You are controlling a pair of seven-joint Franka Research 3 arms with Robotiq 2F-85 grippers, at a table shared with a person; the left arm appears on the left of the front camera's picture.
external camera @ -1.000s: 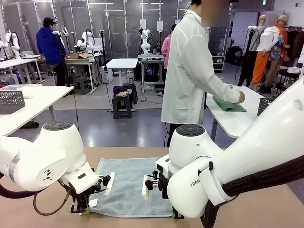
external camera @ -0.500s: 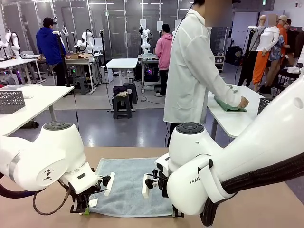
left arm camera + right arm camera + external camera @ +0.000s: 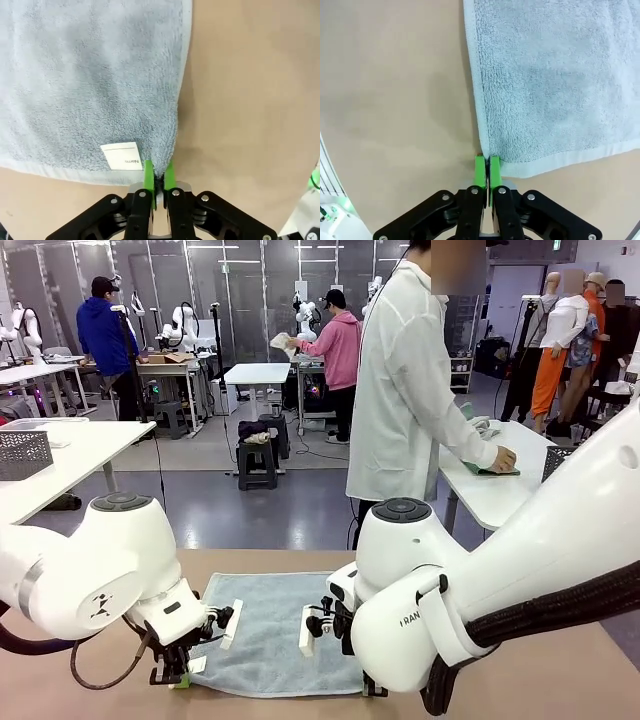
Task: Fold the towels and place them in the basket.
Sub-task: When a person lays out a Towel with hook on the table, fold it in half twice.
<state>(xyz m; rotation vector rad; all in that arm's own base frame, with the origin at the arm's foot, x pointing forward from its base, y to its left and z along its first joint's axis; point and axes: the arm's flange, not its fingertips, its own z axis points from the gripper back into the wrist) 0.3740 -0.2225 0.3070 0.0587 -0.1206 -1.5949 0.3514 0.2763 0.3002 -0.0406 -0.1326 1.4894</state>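
The towel (image 3: 268, 633) lay spread flat on the tan table (image 3: 570, 680), between the two arms, with its long edges running away from the robot. In the front view the left gripper (image 3: 176, 678) was down at the towel's near left corner.

From the left wrist, the left gripper (image 3: 156, 168) had its green pads (image 3: 148, 172) pressed together on that corner, with a small fold of terry pinched between them. A white label (image 3: 122, 156) lay on the cloth just beside the pads. The rest of the towel stretched away flat, with bare table along one side.

From the right wrist, the right gripper (image 3: 487, 161) was closed too. Its pads (image 3: 479, 172) met on the hem at the towel's other near corner, and the cloth ran off flat from there.

Beyond the table a person (image 3: 405, 390) in a white coat stood turned towards a white side table (image 3: 480, 502), one hand (image 3: 504, 458) resting on a green cloth (image 3: 480, 470) there. A dark mesh thing (image 3: 553, 462) at that table's far end, partly hidden by the right arm, may have been the basket. It stood well apart from the towel.
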